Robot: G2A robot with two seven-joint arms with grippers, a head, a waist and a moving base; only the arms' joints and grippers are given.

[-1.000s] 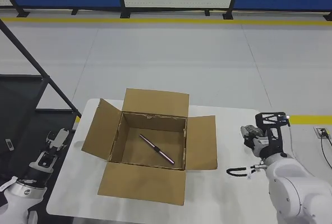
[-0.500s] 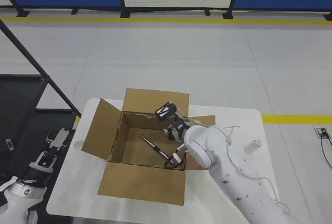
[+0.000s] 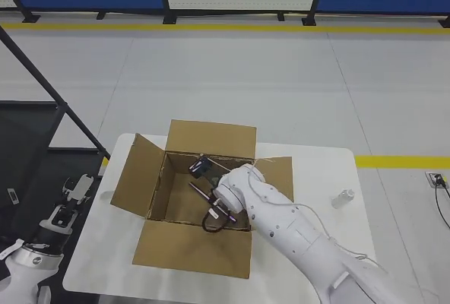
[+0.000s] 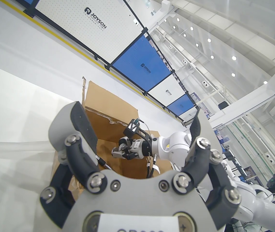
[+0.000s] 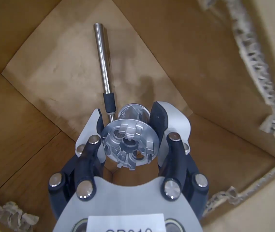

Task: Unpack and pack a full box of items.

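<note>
An open cardboard box (image 3: 158,245) stands in the middle of the white table. A slim metal rod with a dark band (image 3: 198,188) lies on its floor. My right arm (image 3: 244,196) is over the box's right flap with its wrist down inside. In the right wrist view my right gripper (image 5: 130,119) is shut on a silver flanged metal spool (image 5: 127,142), held just above the box floor beside the rod (image 5: 102,56). My left gripper (image 4: 137,126) is open and empty, off the table's left edge (image 3: 76,187), facing the box (image 4: 108,112).
A small white bottle (image 3: 342,198) stands on the table to the right of the box. All the box flaps are folded outward, and torn cardboard edging (image 5: 253,49) lines the rim. A black frame (image 3: 50,91) stands to the left of the table.
My right arm swung from the table's right side across to the box and lowered its gripper inside with the spool. The left arm has kept still.
</note>
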